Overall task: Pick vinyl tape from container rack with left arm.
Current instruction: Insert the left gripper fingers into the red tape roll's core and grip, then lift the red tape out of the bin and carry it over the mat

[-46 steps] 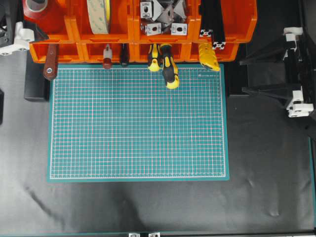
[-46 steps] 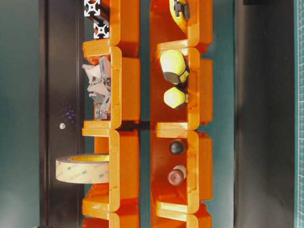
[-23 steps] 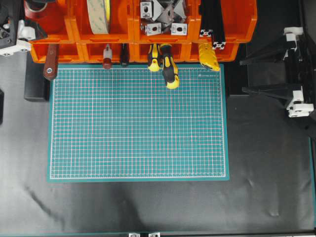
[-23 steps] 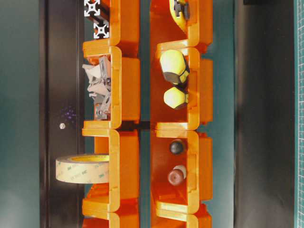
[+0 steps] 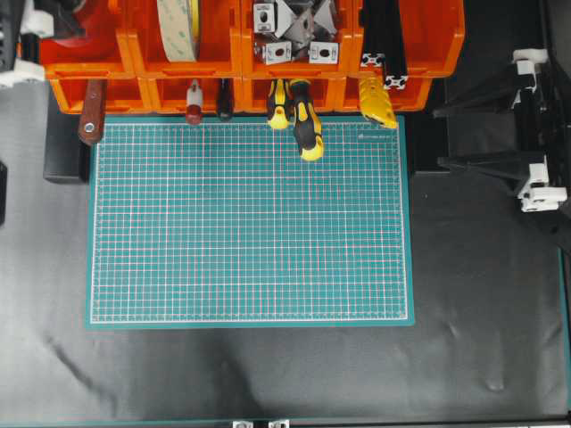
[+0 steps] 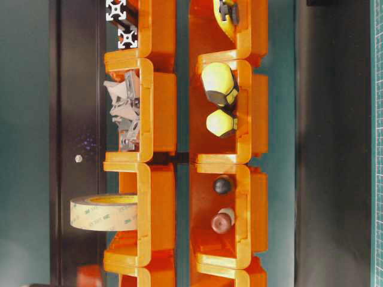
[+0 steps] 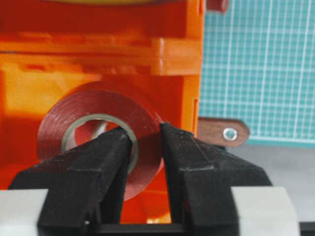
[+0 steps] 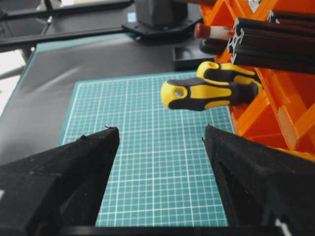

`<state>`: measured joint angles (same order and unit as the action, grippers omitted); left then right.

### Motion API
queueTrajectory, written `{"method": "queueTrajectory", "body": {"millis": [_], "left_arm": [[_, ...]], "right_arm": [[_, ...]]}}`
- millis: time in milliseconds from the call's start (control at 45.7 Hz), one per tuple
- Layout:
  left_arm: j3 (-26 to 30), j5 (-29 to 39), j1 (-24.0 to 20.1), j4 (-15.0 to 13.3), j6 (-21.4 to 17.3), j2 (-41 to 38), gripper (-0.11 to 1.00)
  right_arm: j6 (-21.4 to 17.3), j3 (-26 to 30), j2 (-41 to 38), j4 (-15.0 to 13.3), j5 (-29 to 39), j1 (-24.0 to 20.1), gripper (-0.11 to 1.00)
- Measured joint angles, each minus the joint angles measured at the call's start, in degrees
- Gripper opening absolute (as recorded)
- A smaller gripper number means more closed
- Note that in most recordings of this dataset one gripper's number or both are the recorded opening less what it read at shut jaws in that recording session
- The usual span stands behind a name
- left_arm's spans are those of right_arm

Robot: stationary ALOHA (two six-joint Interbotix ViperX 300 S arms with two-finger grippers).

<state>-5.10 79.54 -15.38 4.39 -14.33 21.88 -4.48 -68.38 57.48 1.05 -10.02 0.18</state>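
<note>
In the left wrist view the vinyl tape, a glossy red ring with a pale inner core, is held roughly flat above an orange bin of the container rack. My left gripper is shut on the ring's right wall, with one finger inside the core and the other outside. Overhead, the left arm sits at the rack's top left corner. A red patch shows beside the rack's upper tier in the table-level view. My right gripper is open beside the green mat.
The rack also holds a big cream tape roll, metal brackets, black extrusions, yellow-black screwdrivers and a brown-handled tool. The green mat lies in front. The right gripper is at the mat's right edge.
The left gripper has closed onto the tape's ring and drawn back toward the top left corner. A red patch has appeared at the bottom of the table-level view. The right arm is unmoved.
</note>
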Motion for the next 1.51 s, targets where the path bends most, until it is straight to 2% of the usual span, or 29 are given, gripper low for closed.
{"method": "queueTrajectory", "body": {"millis": [175,306,394,525,635,744,832,1138,1247,1510], "left_arm": [[6.8,3.2,2.5,0.2,0.7,-0.4,0.19],[11.2,4.5,9.7,0.1,2.4,-2.3,0.19],[12.1,4.4,15.1,0.1,4.3,-3.2,0.19],[11.9,3.0,22.2,0.1,9.2,-5.4,0.19],[9.2,-0.1,27.6,0.0,13.1,-7.6,0.19],[6.0,-5.8,32.0,0.0,14.8,-9.8,0.19],[2.4,-12.8,34.5,0.1,15.4,-10.9,0.19],[-11.1,-34.8,34.2,0.1,15.6,-16.9,0.19],[-12.6,-37.4,33.1,0.0,15.6,-20.3,0.19],[-12.8,-37.5,30.3,0.0,15.6,-25.9,0.19]], "right_arm": [[0.1,0.0,0.0,-0.1,0.0,0.0,0.7],[0.1,0.0,0.0,-0.1,0.0,0.0,0.7],[0.1,0.0,0.0,0.0,0.0,0.0,0.7],[0.1,0.0,0.2,0.0,0.0,0.0,0.7],[0.1,0.0,0.3,-0.1,0.0,0.0,0.7],[0.1,0.0,0.5,0.0,0.0,0.0,0.7],[0.1,0.0,0.8,-0.1,0.0,0.0,0.7],[-0.3,0.3,2.6,-0.1,1.7,0.0,0.7],[-0.4,0.5,3.1,-0.1,2.5,0.0,0.7],[-0.5,1.3,4.8,-0.1,4.1,0.0,0.7]]}}
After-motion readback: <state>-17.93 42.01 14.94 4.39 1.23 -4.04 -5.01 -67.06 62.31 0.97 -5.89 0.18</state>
